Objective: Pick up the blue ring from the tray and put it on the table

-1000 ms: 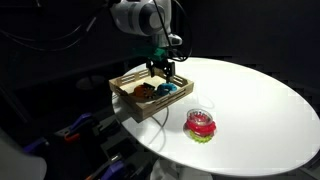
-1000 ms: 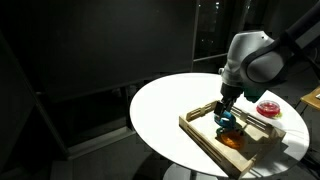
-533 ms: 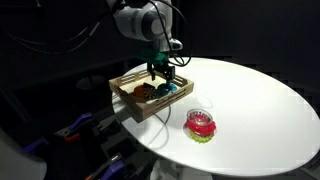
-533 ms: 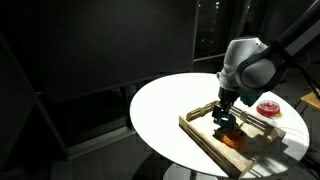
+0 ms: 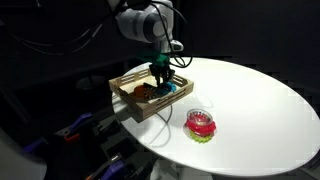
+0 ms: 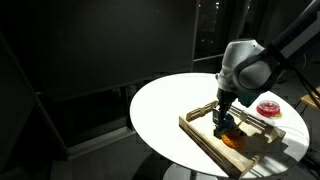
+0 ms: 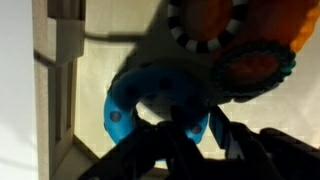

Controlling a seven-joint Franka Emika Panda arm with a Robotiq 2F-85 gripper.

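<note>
Blue ring [image 7: 150, 100] sits inside the tray [image 7: 58, 60], lying flat near its slatted side, with the orange ring [image 7: 240, 35] just beside it. Down over it goes the end effector [image 7: 195, 128], and in the wrist view dark fingers [image 7: 225, 135] sit either side of the ring's rim; whether they are clamped on it, I cannot tell. In both exterior views the end effector [image 5: 163, 82] [image 6: 222, 120] is low in the tray [image 5: 125, 85] [image 6: 200, 130]. Out on the white bench [image 5: 250, 100] [image 6: 170, 100], a red-pink ring [image 5: 201, 124] [image 6: 268, 108] stands apart from the tray.
</note>
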